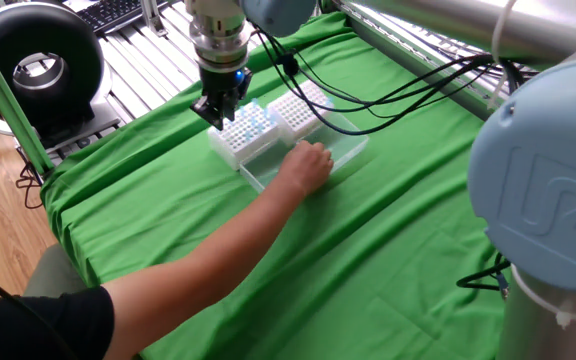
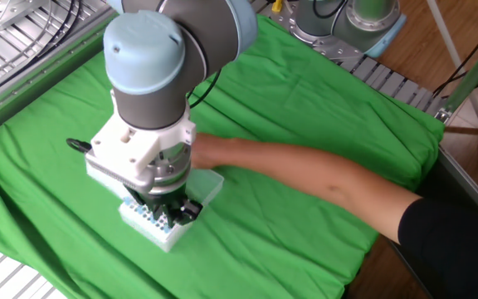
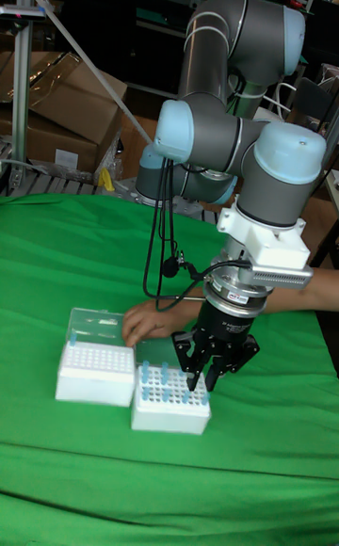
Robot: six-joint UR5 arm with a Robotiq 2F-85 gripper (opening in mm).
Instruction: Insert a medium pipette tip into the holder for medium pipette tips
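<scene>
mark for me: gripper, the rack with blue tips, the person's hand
gripper [image 3: 213,378], tall fixed view, midway between the fingertips
rack with blue tips [image 3: 169,411], tall fixed view, its white front wall
hand [image 1: 308,165], one fixed view, back of the hand

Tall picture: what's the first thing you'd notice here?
The big grey-and-blue robot arm bends over the green table, its tool right above a white rack with blue tips. A person's hand rests behind that rack, beside a second rack.
</scene>
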